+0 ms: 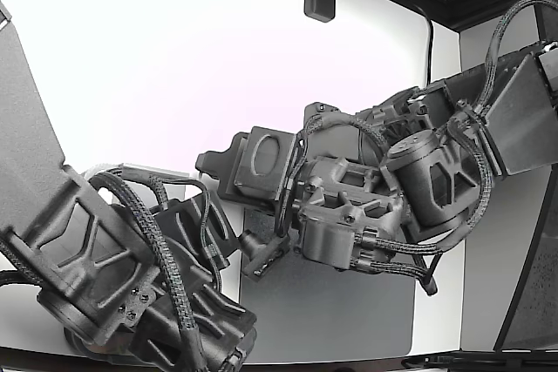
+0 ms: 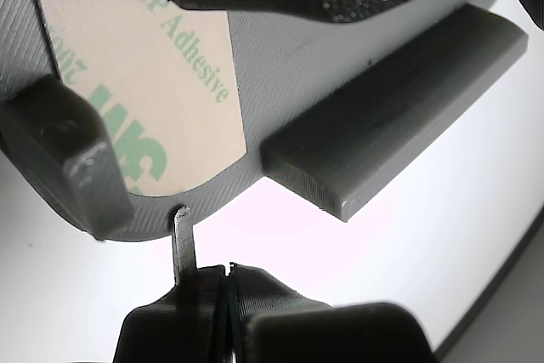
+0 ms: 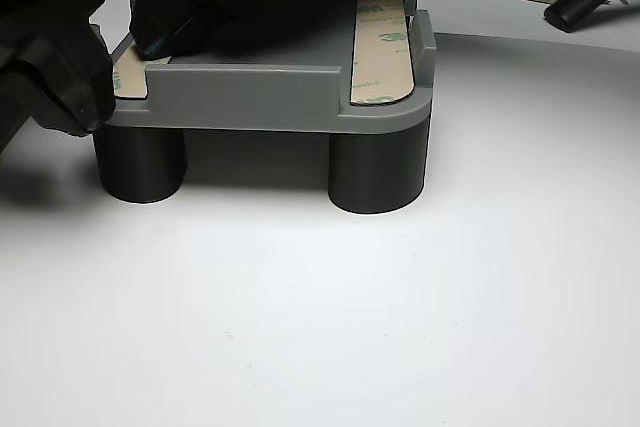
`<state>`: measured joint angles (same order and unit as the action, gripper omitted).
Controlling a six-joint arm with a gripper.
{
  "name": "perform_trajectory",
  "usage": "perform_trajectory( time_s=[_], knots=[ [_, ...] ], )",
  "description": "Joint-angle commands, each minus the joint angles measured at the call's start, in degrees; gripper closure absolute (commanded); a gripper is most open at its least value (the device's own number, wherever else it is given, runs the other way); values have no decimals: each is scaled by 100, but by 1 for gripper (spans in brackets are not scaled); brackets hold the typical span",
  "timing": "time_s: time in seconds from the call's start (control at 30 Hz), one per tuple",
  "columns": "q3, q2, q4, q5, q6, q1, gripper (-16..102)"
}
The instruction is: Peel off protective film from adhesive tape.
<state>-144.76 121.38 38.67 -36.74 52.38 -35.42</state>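
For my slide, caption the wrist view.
Closed jaws poised at the grey part's edge, beside its liner-covered adhesive strip.

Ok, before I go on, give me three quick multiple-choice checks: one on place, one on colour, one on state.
1. Where is the pincer's thin metal tip?
A. On the raised bar
B. At the grey part's curved edge, beside the tape liner
C. Out over the bare table

2. What colour is that liner's print?
A. Red
B. Blue
C. Green

3. In the other view, the right-hand strip's liner is:
A. Gone
B. On and flat
C. Half lifted

Answers:
1 B, the wrist view shows the tip at the edge.
2 C, the lettering is green on tan.
3 B, the printed liner lies flat.
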Motion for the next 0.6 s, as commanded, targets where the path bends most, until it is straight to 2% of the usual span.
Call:
perform_trajectory(
  time_s=[0.0, 0.57],
  knots=[
    [167, 79, -53, -26, -9, 44, 97],
    [185, 53, -70, -9, -88, 35, 97]
  ],
)
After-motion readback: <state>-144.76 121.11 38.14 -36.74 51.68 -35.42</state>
